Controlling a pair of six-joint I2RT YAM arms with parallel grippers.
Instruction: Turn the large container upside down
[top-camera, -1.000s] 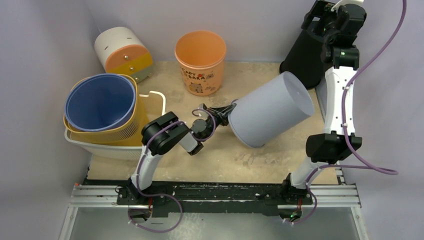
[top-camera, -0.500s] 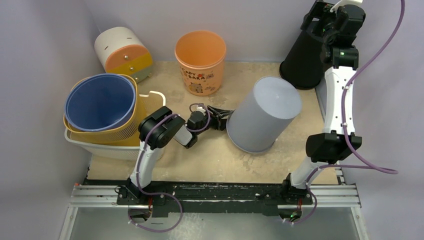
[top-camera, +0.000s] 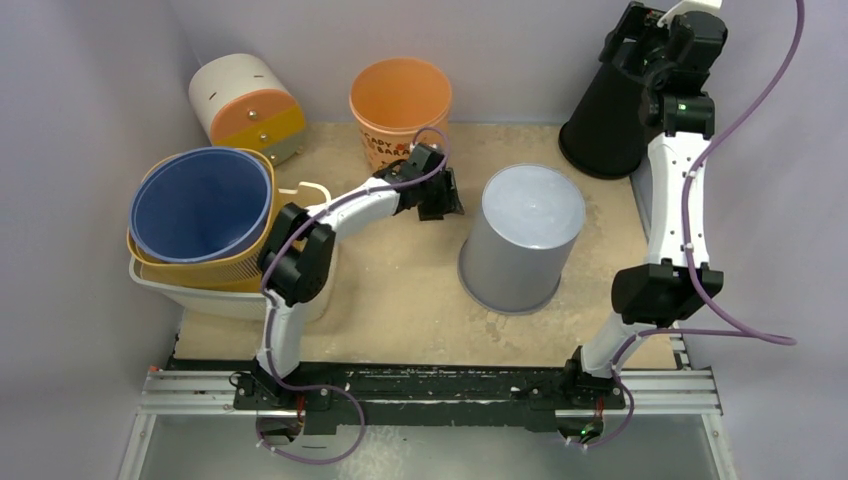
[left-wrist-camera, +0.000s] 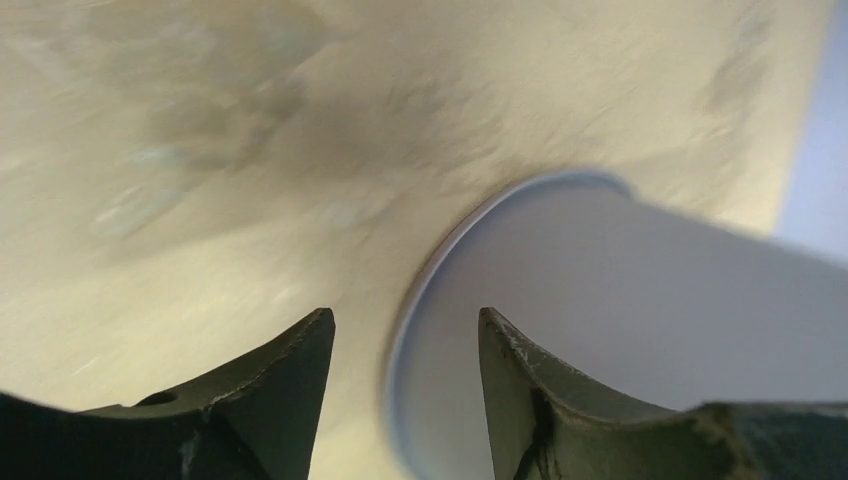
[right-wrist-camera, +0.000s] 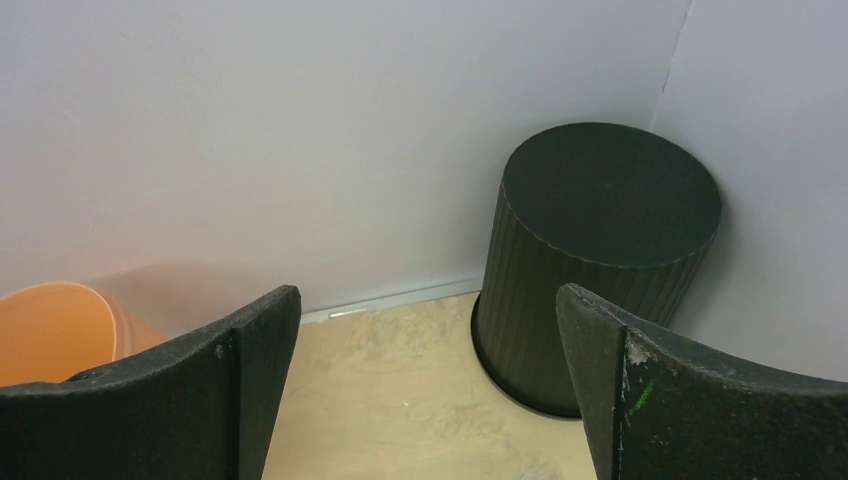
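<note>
Left arm: we see it stretched back, left gripper (top-camera: 437, 196) parted, empty, beside the upturned large grey plastic container (top-camera: 522, 238).
Right arm: raised, right gripper (right-wrist-camera: 425, 292) gaping above black ribbed bin (right-wrist-camera: 600, 250).

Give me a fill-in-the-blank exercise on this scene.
1. The grey container stands with its closed base facing ____.
2. The left gripper near it holds nothing and is ____.
3. The upside-down bin in the far right corner is ____ in colour.
Missing words: up; open; black.
</note>
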